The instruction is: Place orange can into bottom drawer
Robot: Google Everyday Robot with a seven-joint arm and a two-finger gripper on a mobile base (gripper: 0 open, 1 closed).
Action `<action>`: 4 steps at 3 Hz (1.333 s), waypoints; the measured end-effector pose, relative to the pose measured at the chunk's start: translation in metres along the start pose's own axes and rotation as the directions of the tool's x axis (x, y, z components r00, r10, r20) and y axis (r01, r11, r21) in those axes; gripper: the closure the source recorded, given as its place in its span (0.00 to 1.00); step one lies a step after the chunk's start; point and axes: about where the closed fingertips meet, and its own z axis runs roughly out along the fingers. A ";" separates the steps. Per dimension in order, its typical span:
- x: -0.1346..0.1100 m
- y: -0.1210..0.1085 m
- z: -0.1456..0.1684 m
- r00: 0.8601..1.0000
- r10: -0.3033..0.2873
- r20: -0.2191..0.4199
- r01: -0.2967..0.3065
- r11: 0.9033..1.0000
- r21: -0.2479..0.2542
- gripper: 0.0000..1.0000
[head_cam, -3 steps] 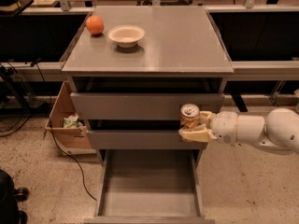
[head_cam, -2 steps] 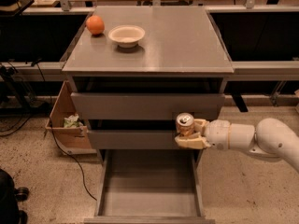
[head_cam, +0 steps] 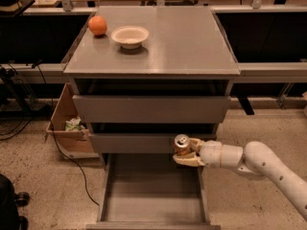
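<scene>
The orange can (head_cam: 182, 145), silver top up, stands upright in my gripper (head_cam: 186, 152), which is shut on it. My white arm reaches in from the lower right. The gripper holds the can in front of the middle drawer's face, above the right rear part of the bottom drawer (head_cam: 152, 190). The bottom drawer is pulled out, its flat grey floor bare. The can's lower body is hidden by the fingers (head_cam: 187, 160).
A round orange fruit (head_cam: 97, 25) and a white bowl (head_cam: 129, 35) sit on the grey cabinet top (head_cam: 182, 47). The two upper drawers (head_cam: 151, 108) are nearly closed. A cardboard box (head_cam: 67, 128) with trash stands on the floor at the cabinet's left, with cables beside it.
My gripper has carried the can leftwards and lower, from the cabinet's right edge to over the open bottom drawer.
</scene>
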 end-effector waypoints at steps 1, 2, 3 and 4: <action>0.047 0.003 0.017 0.999 -0.022 0.029 0.023 0.999 -0.024 1.00; 0.115 0.002 0.038 0.999 -0.044 0.032 0.046 0.997 -0.068 1.00; 0.156 -0.002 0.046 0.999 -0.046 -0.002 0.046 0.996 -0.071 1.00; 0.158 -0.004 0.046 0.999 -0.044 -0.002 0.044 0.997 -0.067 1.00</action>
